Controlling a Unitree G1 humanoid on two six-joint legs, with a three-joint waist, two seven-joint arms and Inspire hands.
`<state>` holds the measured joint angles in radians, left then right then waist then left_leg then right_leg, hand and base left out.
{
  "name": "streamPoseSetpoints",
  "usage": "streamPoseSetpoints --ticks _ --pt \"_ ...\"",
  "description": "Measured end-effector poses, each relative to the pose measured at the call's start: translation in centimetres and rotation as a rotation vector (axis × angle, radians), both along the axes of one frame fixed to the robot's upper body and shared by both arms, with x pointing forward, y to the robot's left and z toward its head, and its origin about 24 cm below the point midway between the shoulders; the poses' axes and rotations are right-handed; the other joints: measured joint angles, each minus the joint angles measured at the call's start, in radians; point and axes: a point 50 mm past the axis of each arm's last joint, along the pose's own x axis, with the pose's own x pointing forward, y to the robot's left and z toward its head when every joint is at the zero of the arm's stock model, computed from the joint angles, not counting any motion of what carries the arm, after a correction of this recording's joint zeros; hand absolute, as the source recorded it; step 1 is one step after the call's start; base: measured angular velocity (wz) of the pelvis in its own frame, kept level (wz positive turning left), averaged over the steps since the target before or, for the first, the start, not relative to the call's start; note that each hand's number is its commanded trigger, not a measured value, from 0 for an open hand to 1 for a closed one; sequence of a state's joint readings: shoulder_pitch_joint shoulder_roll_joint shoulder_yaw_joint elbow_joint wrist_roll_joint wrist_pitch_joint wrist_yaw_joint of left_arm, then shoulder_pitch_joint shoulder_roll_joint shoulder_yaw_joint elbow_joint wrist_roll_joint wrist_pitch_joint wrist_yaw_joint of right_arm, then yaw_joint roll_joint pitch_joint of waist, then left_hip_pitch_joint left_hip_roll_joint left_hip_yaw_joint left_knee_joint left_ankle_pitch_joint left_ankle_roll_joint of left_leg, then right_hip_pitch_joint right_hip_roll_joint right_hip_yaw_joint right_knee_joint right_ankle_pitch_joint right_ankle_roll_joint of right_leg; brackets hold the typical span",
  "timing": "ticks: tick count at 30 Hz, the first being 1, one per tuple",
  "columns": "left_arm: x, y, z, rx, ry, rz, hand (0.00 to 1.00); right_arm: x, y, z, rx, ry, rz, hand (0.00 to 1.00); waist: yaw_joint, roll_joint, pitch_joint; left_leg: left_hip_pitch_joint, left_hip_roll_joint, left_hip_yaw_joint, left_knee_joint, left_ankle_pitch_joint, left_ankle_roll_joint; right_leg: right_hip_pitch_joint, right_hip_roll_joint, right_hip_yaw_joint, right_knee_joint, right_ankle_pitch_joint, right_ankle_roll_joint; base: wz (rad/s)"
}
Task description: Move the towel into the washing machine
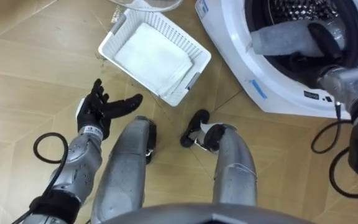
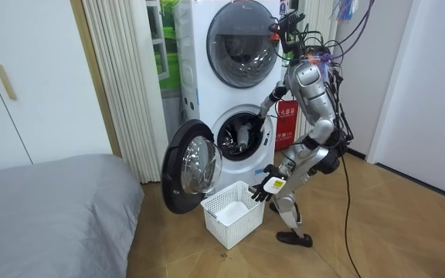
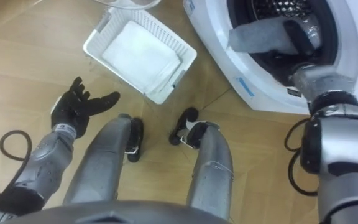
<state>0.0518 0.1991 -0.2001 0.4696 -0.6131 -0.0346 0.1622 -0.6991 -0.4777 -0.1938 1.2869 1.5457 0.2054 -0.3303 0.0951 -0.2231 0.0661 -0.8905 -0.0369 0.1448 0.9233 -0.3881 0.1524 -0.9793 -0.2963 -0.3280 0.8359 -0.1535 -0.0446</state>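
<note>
Wood floor [image 1: 30, 37], L hand [image 1: 98, 109] fingers spread, R hand [image 1: 323, 38] clamped on towel [image 1: 278, 38] in drum [image 1: 300, 9]

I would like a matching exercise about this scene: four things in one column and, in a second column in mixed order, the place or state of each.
Column one:
1. towel
2. basket
3. left hand
4. washing machine door

Column two:
A. on the floor, with nothing in it
B. swung open
C. in the drum, gripped by the right hand
D. open, holding nothing, above the floor

Pairs: 1-C, 2-A, 3-D, 4-B.
</note>
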Motion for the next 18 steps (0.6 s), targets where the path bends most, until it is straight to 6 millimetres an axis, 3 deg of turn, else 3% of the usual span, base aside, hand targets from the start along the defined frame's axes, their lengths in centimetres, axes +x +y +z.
streamPoseSetpoints --ticks 6,10,18 --pt "0.2 -0.7 0.0 -0.004 -0.007 -0.012 0.00 -0.1 -0.4 0.3 0.093 0.018 -0.100 0.00 -0.008 0.004 0.0002 0.000 0.010 0.016 -0.005 -0.003 0.005 0.003 0.003 0.000 -0.001 -0.004 0.002 0.09" --pt "0.8 -1.9 0.1 -0.022 -0.013 -0.051 0.00 -0.4 -0.9 0.3 0.100 0.035 -0.176 0.00 -0.006 0.037 0.0018 0.003 0.016 0.018 -0.011 0.000 0.011 0.017 0.007 0.001 -0.005 -0.002 0.007 0.13" --pt "1.2 -2.2 0.2 -0.025 -0.021 -0.071 0.00 -0.5 -1.2 0.7 0.101 0.107 -0.240 0.00 0.022 0.050 0.0003 0.023 0.024 0.039 -0.043 0.004 0.011 0.027 0.012 -0.001 -0.026 0.008 -0.001 -0.05"
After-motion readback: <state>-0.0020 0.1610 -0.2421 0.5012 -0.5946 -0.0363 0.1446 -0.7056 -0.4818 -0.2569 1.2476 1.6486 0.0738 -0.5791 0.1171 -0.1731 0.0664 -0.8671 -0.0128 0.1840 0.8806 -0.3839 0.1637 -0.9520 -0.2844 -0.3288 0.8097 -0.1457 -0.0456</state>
